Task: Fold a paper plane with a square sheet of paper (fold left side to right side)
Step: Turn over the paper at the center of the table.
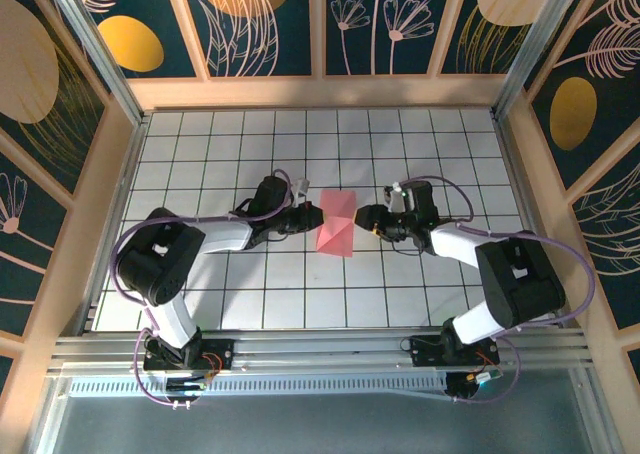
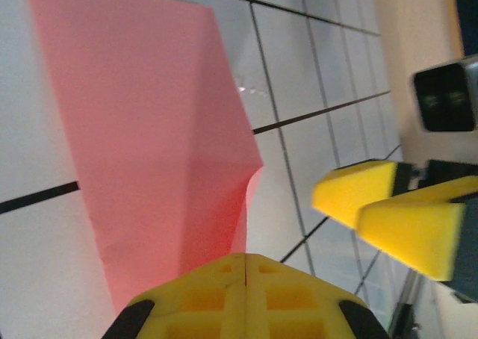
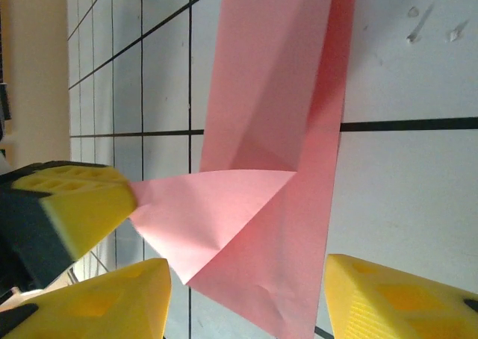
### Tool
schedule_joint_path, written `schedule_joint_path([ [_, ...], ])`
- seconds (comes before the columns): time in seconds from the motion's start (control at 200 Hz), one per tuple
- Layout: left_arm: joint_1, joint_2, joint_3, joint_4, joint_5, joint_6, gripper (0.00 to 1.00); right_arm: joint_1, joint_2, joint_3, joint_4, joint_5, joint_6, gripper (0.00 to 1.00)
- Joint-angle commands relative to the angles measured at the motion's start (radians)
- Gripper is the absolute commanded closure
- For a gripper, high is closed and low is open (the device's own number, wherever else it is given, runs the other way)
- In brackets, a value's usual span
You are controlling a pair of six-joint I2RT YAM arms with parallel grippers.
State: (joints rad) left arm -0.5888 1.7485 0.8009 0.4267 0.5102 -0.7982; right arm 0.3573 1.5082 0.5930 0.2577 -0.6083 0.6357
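Left gripper (image 2: 245,268) is pinched closed on a raised flap of the square sheet of paper (image 1: 335,226), which lies mid-table, midway between the left and right edges. Right gripper (image 3: 246,272) stands wide at the sheet's right edge. The paper looks feather-light, limp and easily torn, so it is best held gently at a corner. It is salmon-pink, partly folded and creased.

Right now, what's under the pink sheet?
White table tiles run under the square sheet of paper; the patch beneath is covered, unseen. The left gripper pinches one raised corner.
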Motion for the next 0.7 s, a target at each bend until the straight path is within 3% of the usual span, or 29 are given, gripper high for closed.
schedule_joint_path([
  [0.0,0.002,-0.029,-0.034,0.116,0.025,-0.068,1.00,0.019,0.034,-0.017,0.132,-0.042,0.062,0.44],
  [0.696,0.001,-0.041,-0.076,0.135,0.001,-0.105,1.00,0.083,0.262,0.027,0.478,-0.047,0.203,0.43],
])
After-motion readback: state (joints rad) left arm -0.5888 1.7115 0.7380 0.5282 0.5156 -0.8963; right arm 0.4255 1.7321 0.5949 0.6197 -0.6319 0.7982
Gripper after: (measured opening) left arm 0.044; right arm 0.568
